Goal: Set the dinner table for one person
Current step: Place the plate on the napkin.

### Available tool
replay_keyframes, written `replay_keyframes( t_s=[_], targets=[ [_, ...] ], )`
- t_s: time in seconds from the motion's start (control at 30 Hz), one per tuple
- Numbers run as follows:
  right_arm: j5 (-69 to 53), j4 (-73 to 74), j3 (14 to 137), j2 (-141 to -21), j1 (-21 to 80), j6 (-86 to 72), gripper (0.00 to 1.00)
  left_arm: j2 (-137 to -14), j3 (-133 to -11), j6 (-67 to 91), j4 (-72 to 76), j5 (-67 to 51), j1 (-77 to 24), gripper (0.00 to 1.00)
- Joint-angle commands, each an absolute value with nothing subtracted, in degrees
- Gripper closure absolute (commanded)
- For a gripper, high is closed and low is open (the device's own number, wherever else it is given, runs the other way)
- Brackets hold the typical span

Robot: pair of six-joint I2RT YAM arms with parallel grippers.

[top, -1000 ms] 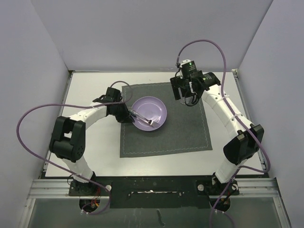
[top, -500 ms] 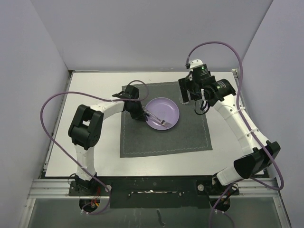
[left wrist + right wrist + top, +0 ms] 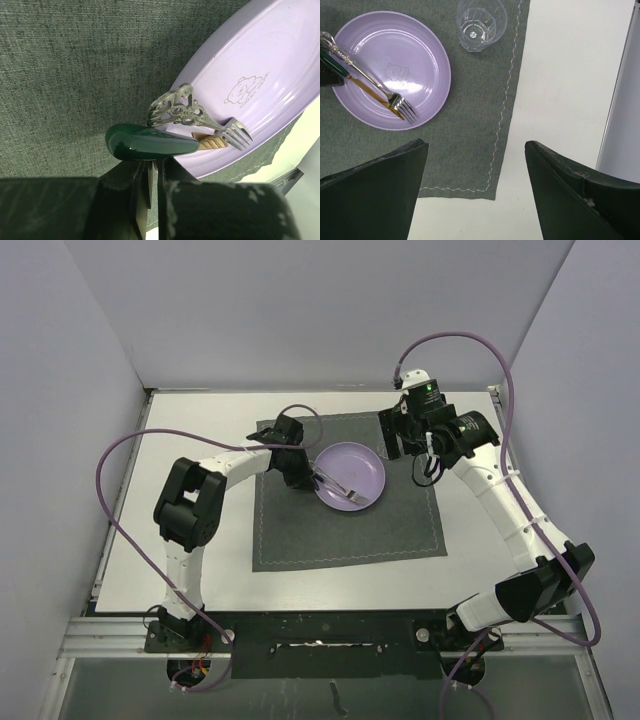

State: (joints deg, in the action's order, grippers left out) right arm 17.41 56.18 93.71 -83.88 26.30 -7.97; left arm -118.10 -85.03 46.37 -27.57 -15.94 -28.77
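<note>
The left gripper (image 3: pixel 308 478) is seen at the left rim of the plate (image 3: pixel 365 462), and its two fingers (image 3: pixel 172 200) are pressed tight together. The green handle of a knife (image 3: pixel 150 142) is found right at the tip of this gripper (image 3: pixel 151 162), but whether the handle is pinched cannot be told. Just past the green handle, a fork (image 3: pixel 187 112) with a curly silver handle is laid beside the knife. Both are laid across the purple plate (image 3: pixel 260 60), with their handles sticking out over its left rim and the fork's points aimed to the near right. A little bear picture is printed in the middle of the plate. The plate is set on a dark grey placemat (image 3: pixel 340 535), in the far half of it. The right gripper (image 3: pixel 405 452) is held up in the air over the far right part of the placemat, and its fingers are spread wide apart with nothing between them (image 3: pixel 476 190). Below it, a clear glass (image 3: pixel 481 22) is stood upright on the placemat, close to the placemat's right edge. The glass is placed farther back than the plate and to its right, and the two are kept apart. The placemat is spread flat in the middle of the white counter (image 3: pixel 200 408), which is seen bare on both sides of it.
</note>
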Motion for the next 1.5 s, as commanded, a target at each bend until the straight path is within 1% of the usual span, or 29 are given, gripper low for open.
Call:
replay_keyframes(
  t_s=[0.0, 0.4, 0.8, 1.3, 1.47],
  targets=[
    [18.73, 54.03, 93.83, -81.83, 26.46, -7.77, 0.19, -118.22, -87.72, 46.76, -26.81, -15.98, -28.74, 1.00],
    [19.17, 54.20, 94.13, -82.43, 26.53, -7.73, 0.20, -117.26, -87.15, 46.49, -27.88, -16.24, -28.74, 1.00],
    [19.26, 53.84, 92.60, -81.98, 26.51, -8.26, 0.20, -115.23, -83.07, 46.70, -27.98, -16.85, -28.65, 1.00],
    [19.51, 54.47, 93.34, -82.44, 26.50, -8.37, 0.20, -114.54, -84.84, 46.07, -31.12, -16.22, -28.65, 1.00],
    [19.51, 54.68, 93.49, -82.43, 26.71, -8.35, 0.20, -113.98, -84.99, 45.81, -31.38, -16.50, -28.65, 0.93]
  ],
)
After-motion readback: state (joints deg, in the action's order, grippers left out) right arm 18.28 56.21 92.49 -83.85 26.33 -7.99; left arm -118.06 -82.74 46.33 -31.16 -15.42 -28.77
